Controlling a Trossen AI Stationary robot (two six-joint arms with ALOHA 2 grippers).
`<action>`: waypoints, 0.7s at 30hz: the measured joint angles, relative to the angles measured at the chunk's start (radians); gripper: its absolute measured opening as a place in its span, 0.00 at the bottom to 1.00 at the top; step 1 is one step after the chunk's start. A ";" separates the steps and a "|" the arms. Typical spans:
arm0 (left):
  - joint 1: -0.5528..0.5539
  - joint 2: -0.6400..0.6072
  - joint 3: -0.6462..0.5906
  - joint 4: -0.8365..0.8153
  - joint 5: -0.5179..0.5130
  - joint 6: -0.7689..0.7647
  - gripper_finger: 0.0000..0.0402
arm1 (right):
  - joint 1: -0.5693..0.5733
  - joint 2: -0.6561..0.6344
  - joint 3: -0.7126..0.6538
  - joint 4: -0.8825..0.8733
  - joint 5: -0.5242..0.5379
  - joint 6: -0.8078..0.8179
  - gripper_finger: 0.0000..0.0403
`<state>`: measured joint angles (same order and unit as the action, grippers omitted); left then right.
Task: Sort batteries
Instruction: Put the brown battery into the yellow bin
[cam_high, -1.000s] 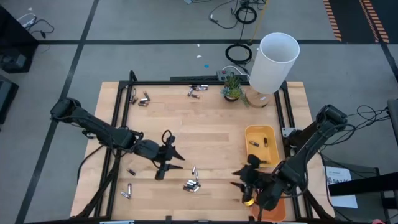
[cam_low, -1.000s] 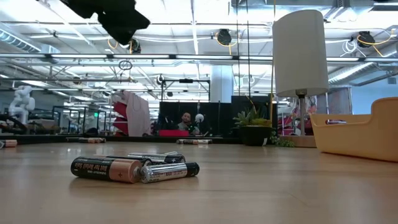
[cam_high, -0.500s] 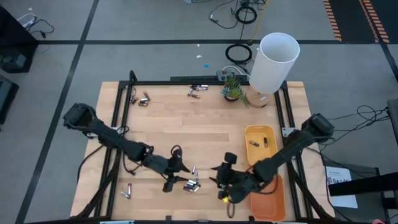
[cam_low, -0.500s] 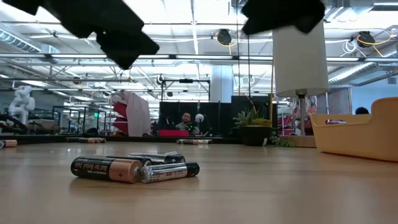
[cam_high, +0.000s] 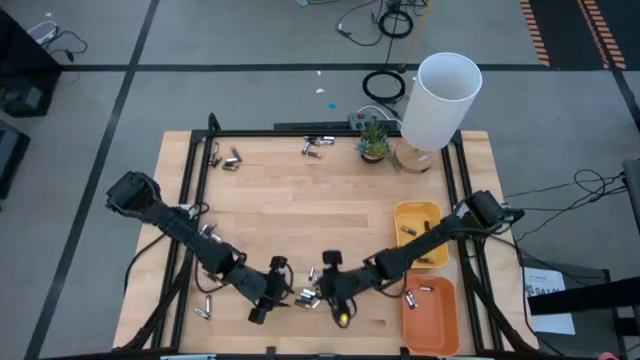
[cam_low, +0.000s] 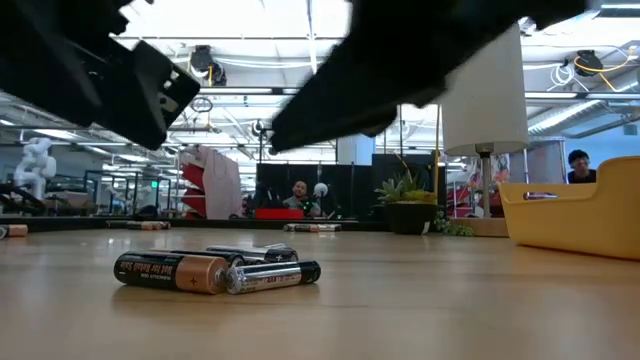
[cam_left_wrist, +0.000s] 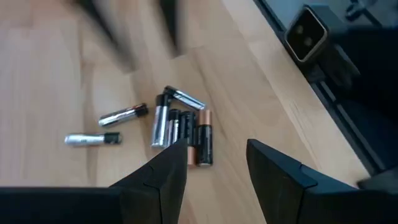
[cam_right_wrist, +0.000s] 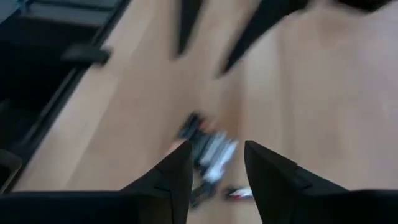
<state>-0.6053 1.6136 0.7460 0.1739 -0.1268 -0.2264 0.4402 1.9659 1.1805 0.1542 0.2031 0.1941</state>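
Note:
A small heap of batteries (cam_high: 307, 296) lies flat on the wooden table near its front edge; it also shows in the low view as batteries (cam_low: 215, 271) and in the left wrist view as batteries (cam_left_wrist: 183, 127). My left gripper (cam_high: 283, 291) hovers open just left of the heap, and its own view shows the left gripper (cam_left_wrist: 217, 163) with nothing between the fingers. My right gripper (cam_high: 323, 287) hovers open just right of the heap. The right wrist view shows the right gripper (cam_right_wrist: 214, 158) over the blurred batteries (cam_right_wrist: 210, 152).
Two single batteries (cam_left_wrist: 106, 127) lie beside the heap, and more batteries (cam_high: 205, 305) lie at the near left and along the far edge (cam_high: 315, 147). A yellow tray (cam_high: 400, 215) and an orange tray (cam_high: 442, 322) sit at the right. A white lamp (cam_high: 440, 100) and a plant (cam_high: 374, 140) stand at the back.
Both grippers have come down toward the battery heap. My left gripper has moved toward the table's near edge. My right gripper has swung from beside the orange tray toward the table's left and has rolled. The batteries have not moved.

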 joint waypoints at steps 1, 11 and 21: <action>-0.001 0.011 0.000 0.004 0.000 0.000 0.44 | -0.010 0.000 0.000 0.006 -0.001 0.013 0.33; 0.004 0.103 -0.001 0.153 0.100 0.074 0.44 | -0.035 -0.008 0.000 0.008 0.001 0.039 0.32; 0.030 0.235 -0.001 0.312 0.178 0.015 0.44 | -0.073 -0.011 0.000 0.001 0.012 -0.027 0.32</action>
<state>-0.5751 1.8484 0.7453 0.4858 0.0516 -0.2119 0.3669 1.9549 1.1805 0.1551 0.2156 0.1675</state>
